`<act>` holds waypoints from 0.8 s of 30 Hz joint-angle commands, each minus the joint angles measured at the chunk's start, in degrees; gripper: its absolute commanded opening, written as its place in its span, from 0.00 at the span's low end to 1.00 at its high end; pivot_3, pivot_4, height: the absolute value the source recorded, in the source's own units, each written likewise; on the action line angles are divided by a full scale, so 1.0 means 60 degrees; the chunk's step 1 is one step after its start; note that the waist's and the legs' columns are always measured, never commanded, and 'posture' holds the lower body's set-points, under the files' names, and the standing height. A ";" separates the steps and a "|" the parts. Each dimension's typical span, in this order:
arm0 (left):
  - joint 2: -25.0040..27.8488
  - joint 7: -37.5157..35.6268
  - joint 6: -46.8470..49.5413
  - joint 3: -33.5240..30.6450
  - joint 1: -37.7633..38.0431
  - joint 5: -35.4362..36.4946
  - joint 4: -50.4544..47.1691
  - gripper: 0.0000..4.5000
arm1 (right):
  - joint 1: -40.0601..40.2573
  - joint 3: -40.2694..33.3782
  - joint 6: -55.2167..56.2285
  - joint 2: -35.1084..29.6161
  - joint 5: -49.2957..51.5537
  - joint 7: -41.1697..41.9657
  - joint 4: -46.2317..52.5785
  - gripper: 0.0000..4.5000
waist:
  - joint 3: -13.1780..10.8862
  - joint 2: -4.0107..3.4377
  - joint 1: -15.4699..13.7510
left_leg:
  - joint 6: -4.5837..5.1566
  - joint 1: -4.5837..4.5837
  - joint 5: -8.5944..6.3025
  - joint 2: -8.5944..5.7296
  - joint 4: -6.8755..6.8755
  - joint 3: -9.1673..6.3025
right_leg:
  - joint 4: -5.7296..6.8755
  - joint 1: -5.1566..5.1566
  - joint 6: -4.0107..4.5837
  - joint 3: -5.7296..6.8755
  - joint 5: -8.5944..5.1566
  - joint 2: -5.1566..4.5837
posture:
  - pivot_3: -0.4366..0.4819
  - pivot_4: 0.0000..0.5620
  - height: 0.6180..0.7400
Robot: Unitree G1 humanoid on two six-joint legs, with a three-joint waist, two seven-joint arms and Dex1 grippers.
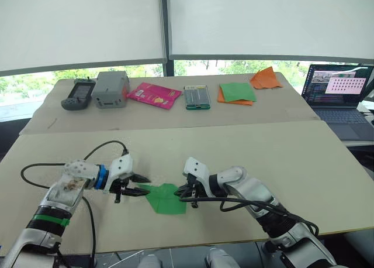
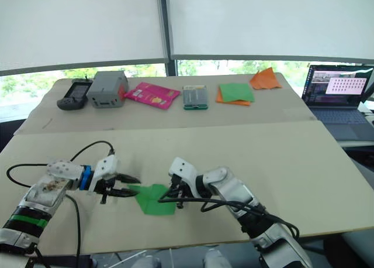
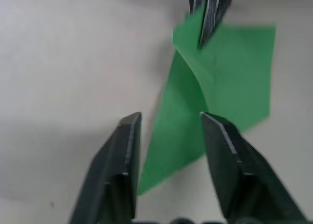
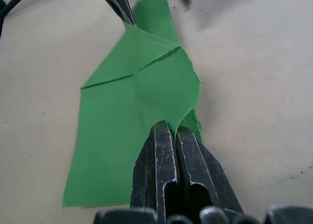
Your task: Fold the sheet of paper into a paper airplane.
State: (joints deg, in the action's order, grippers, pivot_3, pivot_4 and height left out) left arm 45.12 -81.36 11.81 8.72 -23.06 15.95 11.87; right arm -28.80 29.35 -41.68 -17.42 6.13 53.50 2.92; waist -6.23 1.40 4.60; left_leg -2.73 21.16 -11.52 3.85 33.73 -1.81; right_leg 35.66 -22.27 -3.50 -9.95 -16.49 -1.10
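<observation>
The sheet of paper (image 1: 165, 199) is bright green, partly folded with creases, and lies on the near tan table between my two grippers. My right gripper (image 4: 168, 129) is shut on the paper's right edge, which puckers where the fingers pinch it. My left gripper (image 1: 144, 186) stands open at the paper's left pointed corner. In the left wrist view that corner (image 3: 171, 150) lies between the two spread fingers, with neither finger seen touching it. The right gripper's tip (image 3: 210, 18) shows at the paper's far side.
On the far table stand a black handheld device (image 1: 78, 95), a grey box (image 1: 111, 88), a pink packet (image 1: 154, 95), a small green-edged box (image 1: 197, 97), a green sheet on an orange sheet (image 1: 237, 92) and crumpled orange paper (image 1: 266, 78). A laptop (image 1: 339, 92) sits at the right.
</observation>
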 commanded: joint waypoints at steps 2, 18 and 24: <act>-0.0065 -0.0262 0.0706 -0.0221 -0.0384 0.0526 -0.0421 0.51 | 0.0126 0.0366 -0.0016 0.0066 -0.0204 -0.0213 -0.0248 0.00 | 0.0002 -0.0008 0.0126 | 0.0001 -0.0003 -0.0001 0.0000 -0.0003 -0.0001 | 0.0000 0.0003 0.0003 0.0000 -0.0002 0.0000 | 0.48 0.27 1.00; -0.0261 -0.0402 -0.0545 0.0437 -0.0032 -0.0359 -0.0237 0.00 | 0.0107 0.0368 -0.0086 0.0015 -0.0244 -0.0405 -0.0211 0.00 | 0.0001 -0.0007 0.0170 | 0.0011 -0.0004 -0.0006 -0.0001 -0.0003 -0.0011 | 0.0004 0.0005 0.0007 0.0000 -0.0005 0.0004 | 0.48 0.27 1.00; -0.0381 -0.0152 -0.1353 0.0626 0.0023 -0.0924 0.0258 0.00 | 0.0080 0.0402 -0.0186 0.0048 -0.0224 -0.0423 -0.0137 0.00 | 0.0000 -0.0006 0.0178 | 0.0011 -0.0004 -0.0006 -0.0001 -0.0003 -0.0011 | 0.0003 0.0004 0.0007 0.0000 -0.0005 0.0004 | 0.48 0.27 1.00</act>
State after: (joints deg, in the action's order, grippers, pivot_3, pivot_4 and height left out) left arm 42.62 -82.16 5.27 12.60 -22.63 10.95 13.51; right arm -28.82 30.38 -41.22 -16.97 5.83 52.20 3.19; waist -6.23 1.36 5.66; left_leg -2.67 21.14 -11.56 3.85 33.72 -1.88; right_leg 35.67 -22.25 -3.45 -9.95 -16.52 -1.08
